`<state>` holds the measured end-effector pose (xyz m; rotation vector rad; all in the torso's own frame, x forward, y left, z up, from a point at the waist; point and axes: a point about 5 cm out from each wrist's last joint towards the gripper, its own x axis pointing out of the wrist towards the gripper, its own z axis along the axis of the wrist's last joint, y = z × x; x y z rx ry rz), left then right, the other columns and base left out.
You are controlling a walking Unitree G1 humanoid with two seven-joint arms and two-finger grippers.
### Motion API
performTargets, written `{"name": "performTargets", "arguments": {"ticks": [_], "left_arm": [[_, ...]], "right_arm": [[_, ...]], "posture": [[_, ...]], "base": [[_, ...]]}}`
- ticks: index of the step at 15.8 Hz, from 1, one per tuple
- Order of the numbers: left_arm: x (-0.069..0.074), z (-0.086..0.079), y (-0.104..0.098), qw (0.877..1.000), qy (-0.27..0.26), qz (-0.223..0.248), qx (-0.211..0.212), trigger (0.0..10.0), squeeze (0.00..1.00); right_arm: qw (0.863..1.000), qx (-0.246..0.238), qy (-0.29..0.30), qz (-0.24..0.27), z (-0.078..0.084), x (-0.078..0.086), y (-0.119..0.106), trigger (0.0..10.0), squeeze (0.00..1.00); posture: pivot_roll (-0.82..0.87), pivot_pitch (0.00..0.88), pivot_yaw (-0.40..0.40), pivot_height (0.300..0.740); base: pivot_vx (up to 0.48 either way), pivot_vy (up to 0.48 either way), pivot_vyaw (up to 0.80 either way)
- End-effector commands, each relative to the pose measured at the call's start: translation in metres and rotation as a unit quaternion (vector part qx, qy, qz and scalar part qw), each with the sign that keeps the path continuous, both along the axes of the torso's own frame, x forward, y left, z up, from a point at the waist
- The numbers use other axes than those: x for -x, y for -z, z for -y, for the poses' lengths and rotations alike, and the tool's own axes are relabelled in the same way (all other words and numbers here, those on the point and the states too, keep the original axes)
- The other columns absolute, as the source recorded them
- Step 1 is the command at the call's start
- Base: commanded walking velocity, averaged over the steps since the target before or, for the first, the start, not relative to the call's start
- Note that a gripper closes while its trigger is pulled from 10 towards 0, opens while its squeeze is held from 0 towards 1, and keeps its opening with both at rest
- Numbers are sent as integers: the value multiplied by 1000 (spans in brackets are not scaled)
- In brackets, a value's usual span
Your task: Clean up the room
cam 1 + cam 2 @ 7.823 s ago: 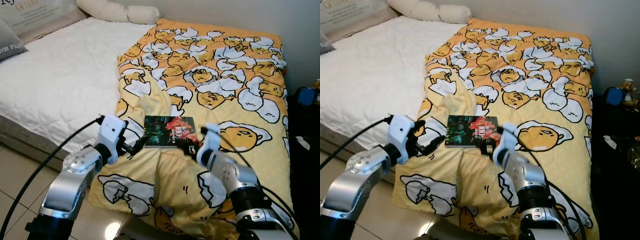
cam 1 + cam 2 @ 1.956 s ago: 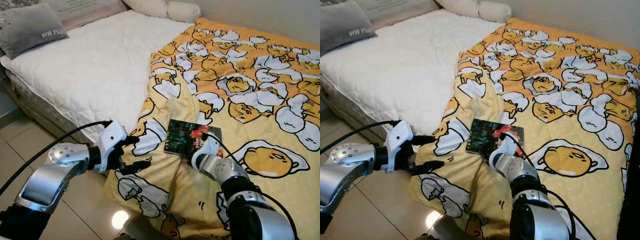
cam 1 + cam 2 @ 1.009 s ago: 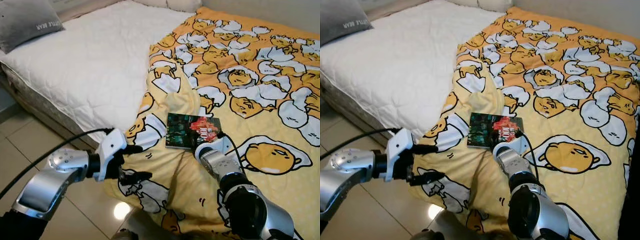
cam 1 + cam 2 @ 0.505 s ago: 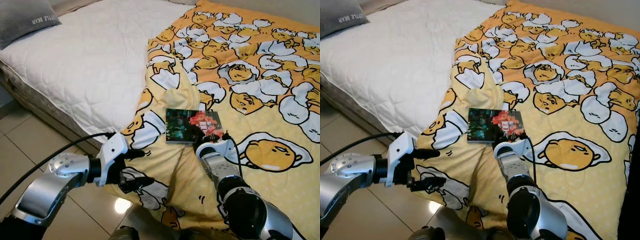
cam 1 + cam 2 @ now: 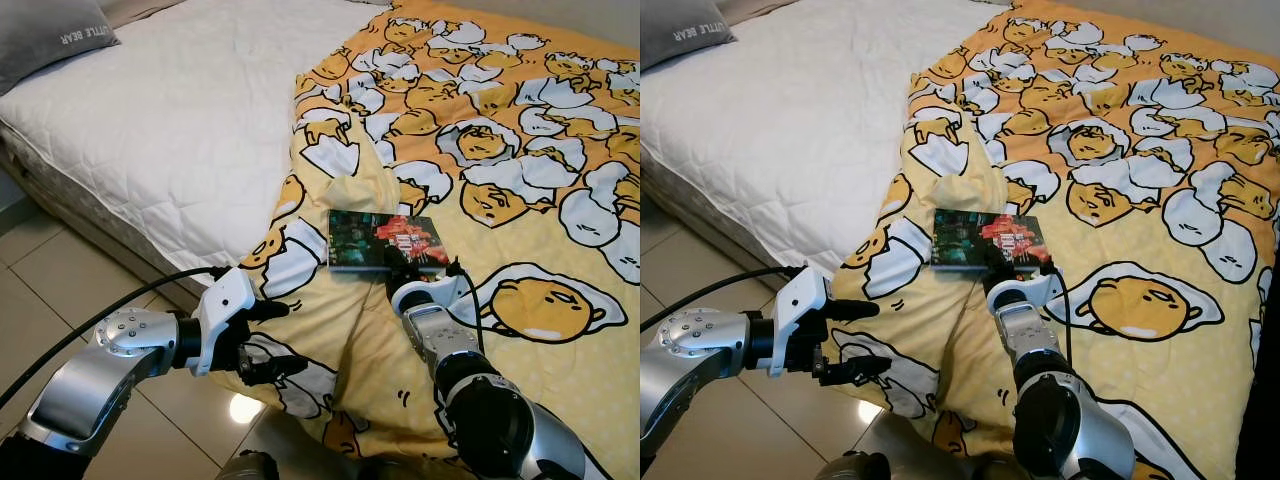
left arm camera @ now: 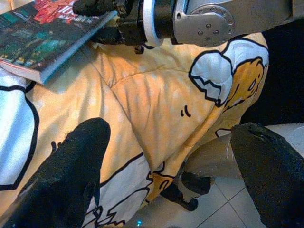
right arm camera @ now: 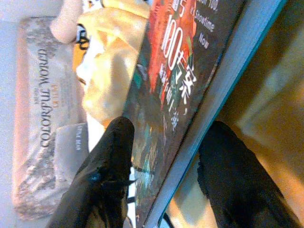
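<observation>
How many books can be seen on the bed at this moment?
1. The book lies on the yellow egg-pattern blanket, near the bed's foot edge, with the right gripper at the middle of its near edge. Others may be hidden under the blanket folds.

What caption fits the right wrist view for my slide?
Right gripper straddling the edge of a dark-covered book, one finger above and one below, over the yellow egg-print blanket.

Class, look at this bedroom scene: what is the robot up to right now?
The robot is bent over a bed spread with a yellow egg-print blanket. Its right gripper has one finger over the cover and one under the near edge of a book lying on the blanket, not clamped. The left gripper hangs open by the blanket's overhanging edge, holding nothing.
</observation>
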<state>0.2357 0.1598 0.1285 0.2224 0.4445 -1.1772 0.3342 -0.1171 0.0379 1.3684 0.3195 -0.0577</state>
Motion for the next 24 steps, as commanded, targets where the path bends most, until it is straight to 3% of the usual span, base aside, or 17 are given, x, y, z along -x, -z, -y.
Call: {"name": "performTargets", "arguments": {"ticks": [1,7,14,17,21,22,23,24], "left_arm": [[1,-1,-3,1000,2,3,0,10000,0],[0,-2,-6,1000,-11,11,-5,10000,0],[0,-3,-8,999,-28,15,0,10000,0],[-2,0,-8,998,-59,18,21,10000,0],[-18,-2,-14,985,-157,40,63,10000,0],[-25,-4,-19,980,-174,72,69,10000,0],[-33,-8,-25,972,-186,123,75,10000,90],[-37,-11,-27,968,-197,137,77,10000,125]], "right_arm": [[1000,-7,0,23,-3,-7,-11,0,0],[999,10,-9,-45,-18,-4,-3,0,0],[999,7,4,-37,-18,-13,-14,0,0],[999,36,8,-16,-6,-15,-16,0,0],[994,91,-12,60,20,-20,-27,0,0],[990,103,-24,92,30,-20,-32,0,0],[984,124,-45,124,41,-19,-35,0,0],[979,138,-59,138,48,-18,-37,0,0]], "posture": [[41,101,7,740],[124,124,-10,740],[124,110,5,740],[89,79,19,740],[30,10,24,740],[26,0,22,740],[15,0,23,740],[12,0,23,740]], "base": [[0,0,0],[0,0,0],[0,0,0],[0,0,0],[0,0,0],[0,0,0],[0,0,0],[0,0,0]]}}
